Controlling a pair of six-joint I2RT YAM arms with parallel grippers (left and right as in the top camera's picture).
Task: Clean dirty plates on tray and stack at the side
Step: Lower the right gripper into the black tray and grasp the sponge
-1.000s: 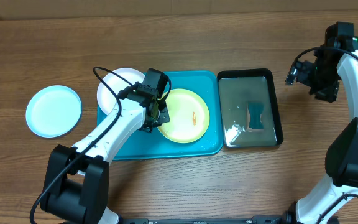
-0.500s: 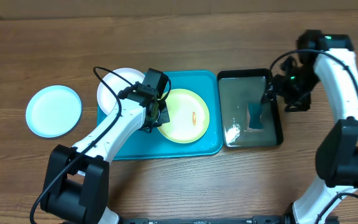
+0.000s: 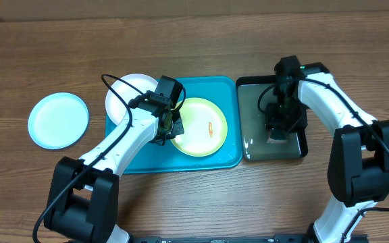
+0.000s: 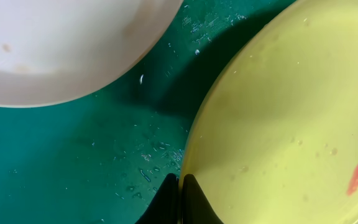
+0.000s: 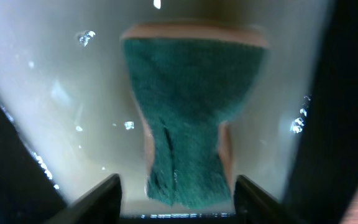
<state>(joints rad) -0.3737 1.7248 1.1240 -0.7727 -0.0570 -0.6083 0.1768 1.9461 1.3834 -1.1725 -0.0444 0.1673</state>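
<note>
The yellow-green plate (image 3: 201, 126) with an orange-red smear lies on the turquoise tray (image 3: 140, 158). My left gripper (image 3: 171, 125) is shut on its left rim; in the left wrist view the fingertips (image 4: 180, 186) pinch the plate edge (image 4: 278, 124). The white plate (image 3: 123, 94) lies at the tray's far left corner and shows in the left wrist view (image 4: 61, 50). The pale cyan plate (image 3: 58, 120) rests on the bare wood to the left. My right gripper (image 3: 280, 128) is open over the blue sponge (image 5: 188, 124) in the black tray (image 3: 248, 152), fingers (image 5: 101, 196) on either side.
The black tray holds shallow water and stands just right of the turquoise tray. A black cable loops over the white plate. Bare wood-grain tabletop (image 3: 46, 54) lies to the left, back and front.
My right arm has swung from the far right in over the black tray and now sits low over the sponge. The left arm and the plates have not moved.
</note>
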